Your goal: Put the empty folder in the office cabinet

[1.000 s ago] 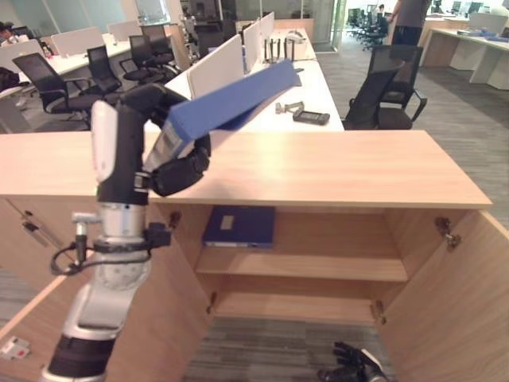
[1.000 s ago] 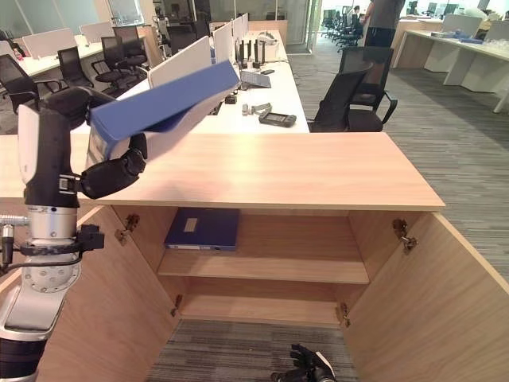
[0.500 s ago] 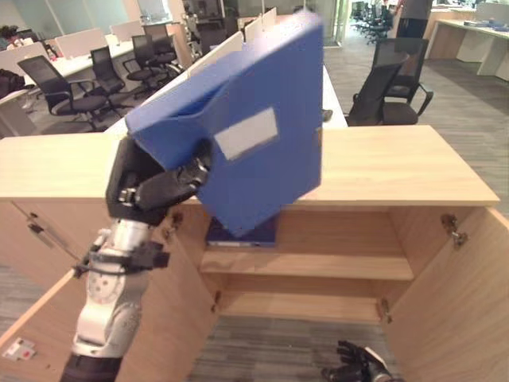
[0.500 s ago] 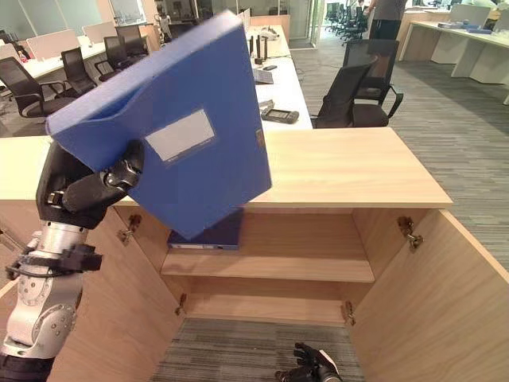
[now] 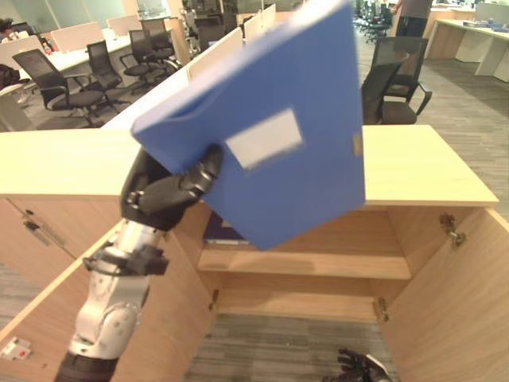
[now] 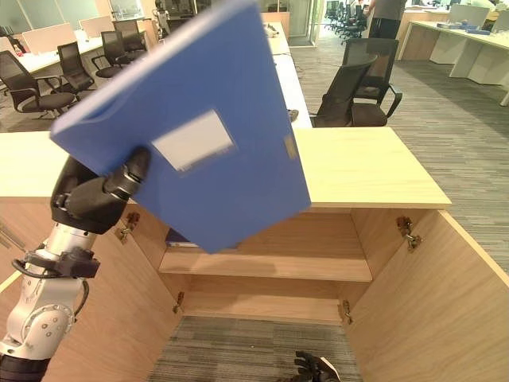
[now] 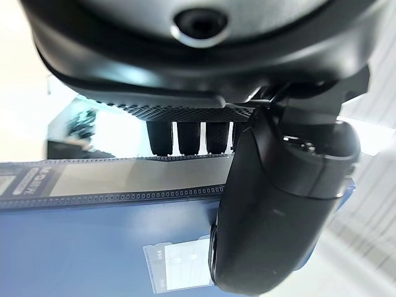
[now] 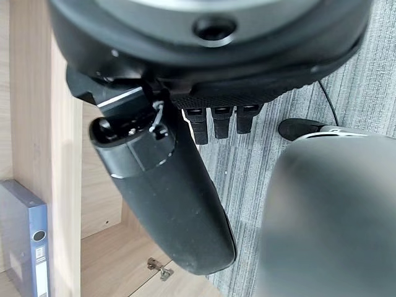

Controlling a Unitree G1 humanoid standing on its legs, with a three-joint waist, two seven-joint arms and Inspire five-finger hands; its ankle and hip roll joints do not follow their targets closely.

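Note:
My left hand (image 5: 163,195) is shut on a big blue box folder (image 5: 278,135) with a white label, gripping it by its left edge. The folder is held up tilted, its face towards me, in front of the light wooden office cabinet (image 5: 421,163). It hides part of the cabinet's top and the left of the upper shelf (image 5: 318,267). The left wrist view shows my thumb (image 7: 278,204) pressed on the folder's face (image 7: 93,247). My right hand (image 5: 362,368) hangs low near the floor before the cabinet, fingers relaxed and holding nothing.
Both cabinet doors stand open, one at the left (image 5: 159,318) and one at the right (image 5: 453,318). Another blue folder (image 6: 179,236) lies flat on the upper shelf, mostly hidden. Behind the cabinet are desks, black office chairs (image 5: 394,79) and a standing person (image 5: 413,16).
My left hand has swung the folder from lying edge-on above the cabinet top to an upright tilt facing me. It has since shifted right and nearer. The right hand stayed low.

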